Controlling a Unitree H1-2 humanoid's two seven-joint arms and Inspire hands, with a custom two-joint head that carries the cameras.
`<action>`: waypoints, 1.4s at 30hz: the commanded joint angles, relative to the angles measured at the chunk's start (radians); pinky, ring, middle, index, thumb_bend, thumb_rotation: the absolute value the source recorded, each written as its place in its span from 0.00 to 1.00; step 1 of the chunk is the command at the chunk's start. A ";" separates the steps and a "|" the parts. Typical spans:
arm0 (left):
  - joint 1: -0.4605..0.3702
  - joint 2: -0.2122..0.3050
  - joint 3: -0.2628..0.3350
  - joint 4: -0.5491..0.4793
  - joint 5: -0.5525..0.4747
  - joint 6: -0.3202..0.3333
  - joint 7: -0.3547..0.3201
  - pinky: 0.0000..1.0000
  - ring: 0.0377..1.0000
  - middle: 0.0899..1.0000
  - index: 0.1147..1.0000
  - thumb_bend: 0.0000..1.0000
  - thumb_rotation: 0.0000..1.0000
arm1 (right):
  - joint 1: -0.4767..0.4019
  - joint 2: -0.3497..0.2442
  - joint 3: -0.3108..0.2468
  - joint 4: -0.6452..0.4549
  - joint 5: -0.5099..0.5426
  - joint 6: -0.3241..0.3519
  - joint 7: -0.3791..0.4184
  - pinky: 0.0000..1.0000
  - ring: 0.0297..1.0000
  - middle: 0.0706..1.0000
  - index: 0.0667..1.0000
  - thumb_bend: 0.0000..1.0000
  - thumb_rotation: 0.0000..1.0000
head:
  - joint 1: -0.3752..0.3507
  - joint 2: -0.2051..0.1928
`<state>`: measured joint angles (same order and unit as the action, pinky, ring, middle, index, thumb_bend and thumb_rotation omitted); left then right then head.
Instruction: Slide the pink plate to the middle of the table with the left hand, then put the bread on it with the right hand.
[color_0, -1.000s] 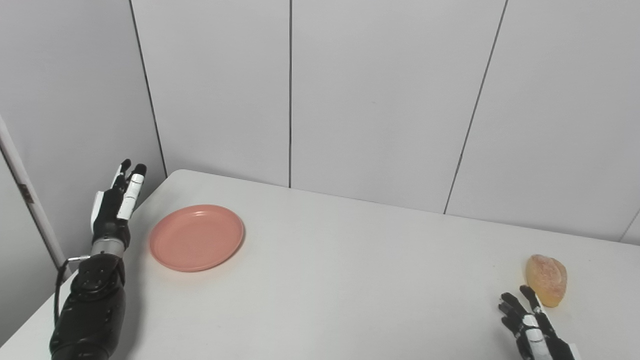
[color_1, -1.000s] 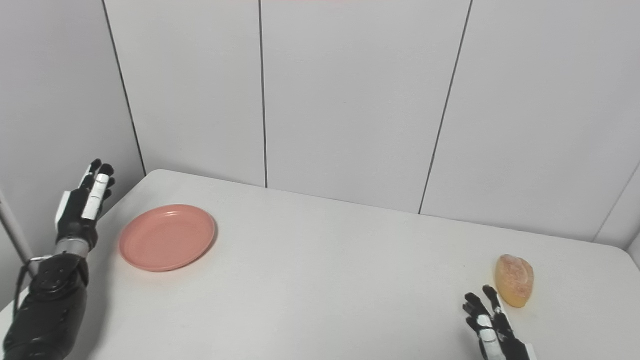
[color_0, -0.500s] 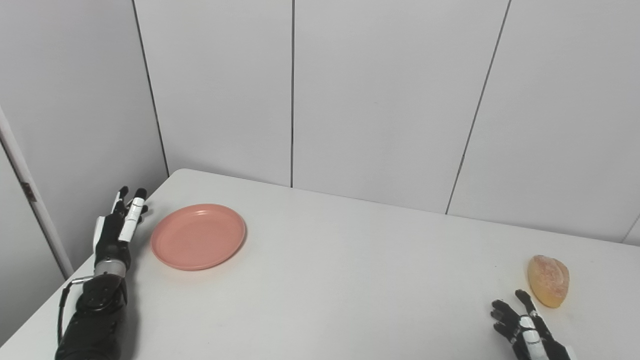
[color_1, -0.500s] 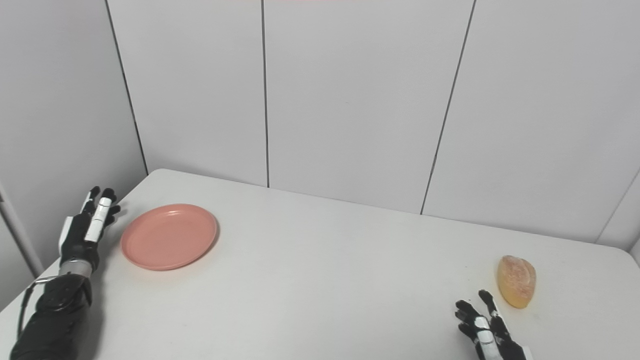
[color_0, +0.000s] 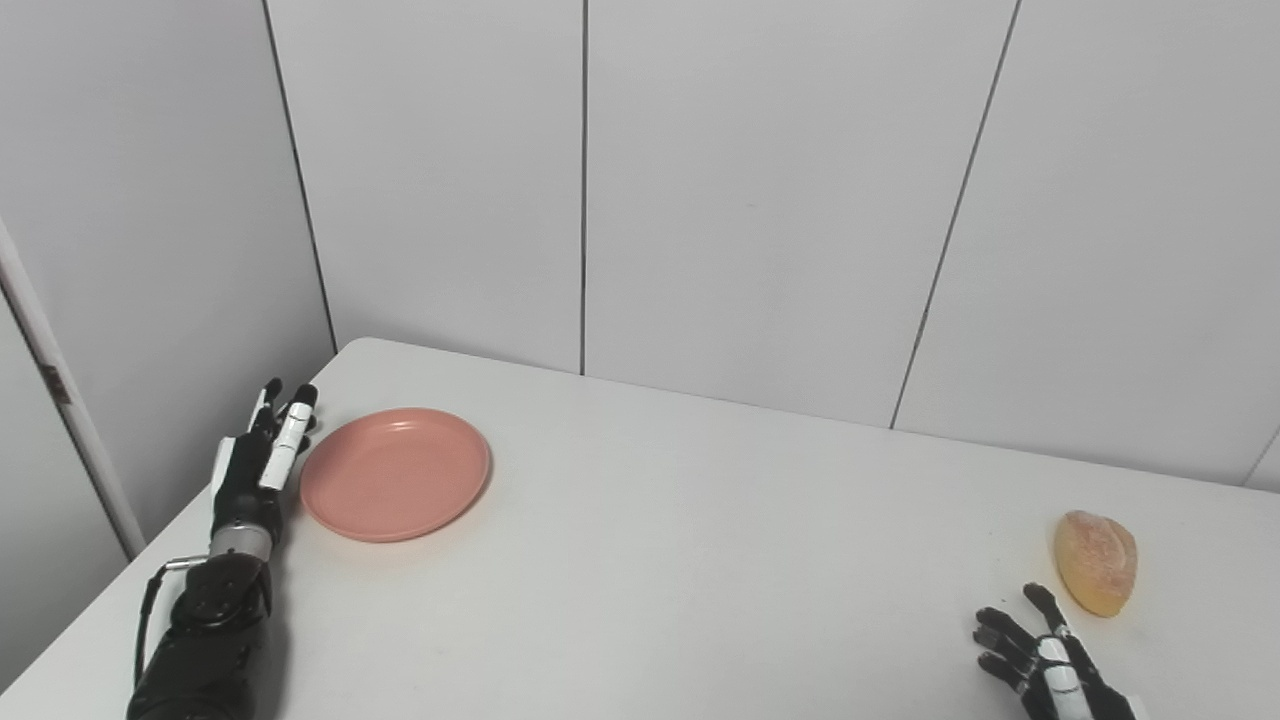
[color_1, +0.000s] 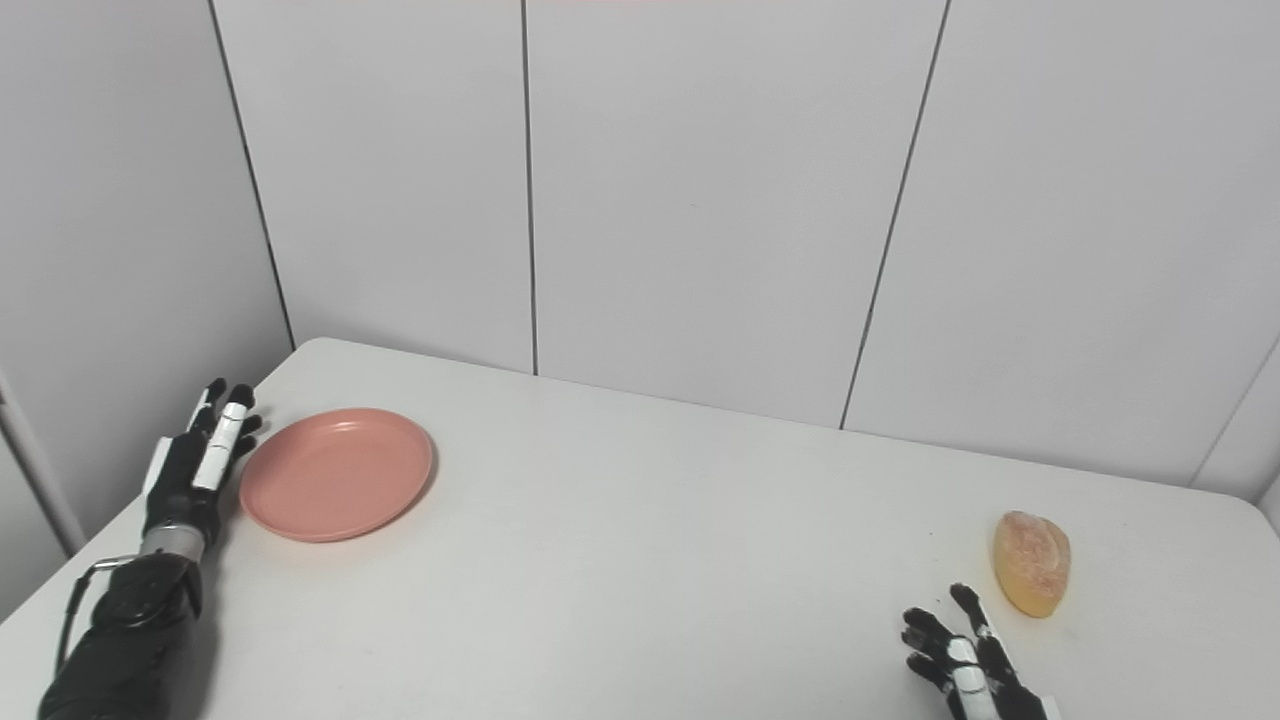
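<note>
- The plate (color_0: 395, 473) is located on the table (color_0: 680, 560) near its far left corner, flat and with nothing on it.
- The left hand (color_0: 256, 468) is positioned just beside the left rim of the plate, fingers extended and held close together, pointing away from the robot. No object is held. Contact with the rim cannot be confirmed.
- The bread (color_0: 1095, 562) is located near the right edge of the table, well apart from the plate.
- The right hand (color_0: 1040, 665) is seen at the bottom right, close to the bread but apart from it. Its fingers are spread and nothing is grasped.
- The middle of the table is bounded at the rear by a panelled wall (color_0: 760, 190).
</note>
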<state>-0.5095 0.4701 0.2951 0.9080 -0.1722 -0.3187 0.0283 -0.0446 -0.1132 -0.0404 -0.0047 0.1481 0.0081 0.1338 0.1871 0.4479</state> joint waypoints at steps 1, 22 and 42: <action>-0.061 -0.005 0.002 -0.022 -0.022 -0.004 -0.018 0.91 0.89 0.92 0.97 0.85 0.78 | 0.026 0.008 0.004 0.013 0.001 0.025 -0.001 0.81 0.79 0.77 0.94 0.75 0.87 | 0.000 0.001; -0.085 -0.024 -0.070 0.017 0.028 -0.004 -0.003 0.86 0.86 0.90 1.00 0.79 0.90 | 0.026 0.009 0.016 -0.002 -0.010 0.036 -0.009 0.81 0.78 0.76 0.94 0.77 0.87 | -0.014 0.016; -0.099 -0.092 -0.066 0.055 -0.043 -0.082 -0.113 0.86 0.85 0.90 1.00 0.90 0.81 | 0.031 0.015 0.025 -0.031 -0.006 0.066 -0.012 0.79 0.78 0.76 0.94 0.77 0.86 | -0.029 0.036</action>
<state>-0.5676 0.3988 0.2375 0.9584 -0.2170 -0.3653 -0.0618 -0.0272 -0.1050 -0.0258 -0.0324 0.1381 0.0304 0.1147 0.1565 0.4832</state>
